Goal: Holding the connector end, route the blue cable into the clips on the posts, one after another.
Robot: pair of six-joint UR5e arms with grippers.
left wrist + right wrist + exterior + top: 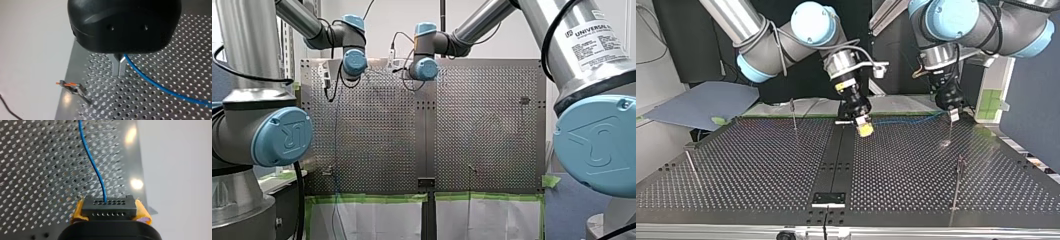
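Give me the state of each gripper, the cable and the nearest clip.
My right gripper: shut on the connector.
My left gripper: shut on the blue cable.
The blue cable: strung loosely between both grippers.
The clip beside my left gripper: empty.

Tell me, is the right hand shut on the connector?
Shut on it: on the right hand, yellow pads press both sides of the black connector, blue cable leaving it.

Top view: thin blue cable runs along the perforated metal desk's far edge, from black connector block in my right hand to my left hand.
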